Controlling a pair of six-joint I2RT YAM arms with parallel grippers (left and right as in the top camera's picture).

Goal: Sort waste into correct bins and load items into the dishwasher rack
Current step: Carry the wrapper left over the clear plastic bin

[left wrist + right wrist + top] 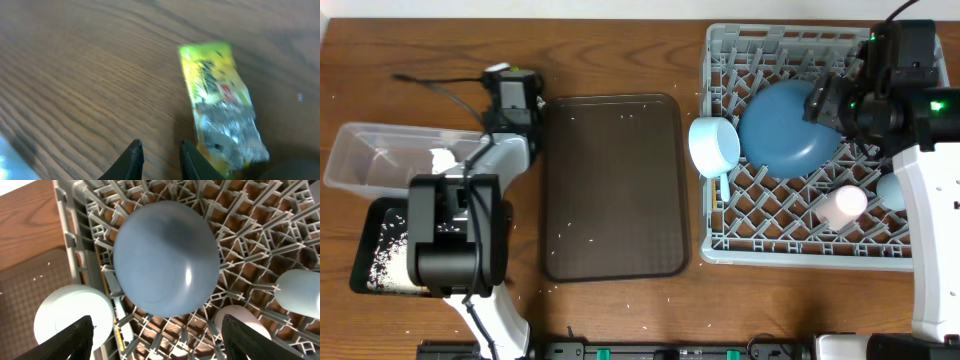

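The crumpled yellow-green and silver wrapper (222, 107) lies on the bare wood just right of my left gripper (159, 150). Its fingers are a little apart with nothing between them. In the overhead view the left gripper (510, 95) is behind the clear tub (360, 165) and hides the wrapper. The grey rack (720, 245) holds the blue plate (788, 125) face down, the white bowl (713, 143), the pink cup (845, 203), the light-blue cup (890, 190) and a pale-blue spoon handle (724, 187). My right gripper (155, 325) hangs wide open and empty over the plate (167, 257).
The black tray (365, 225) in front of the clear tub holds loose white rice (385, 258). The dark brown serving tray (612, 185) lies between the bins and the rack, with a few rice grains on it. Carrot and brown food piece are out of view.
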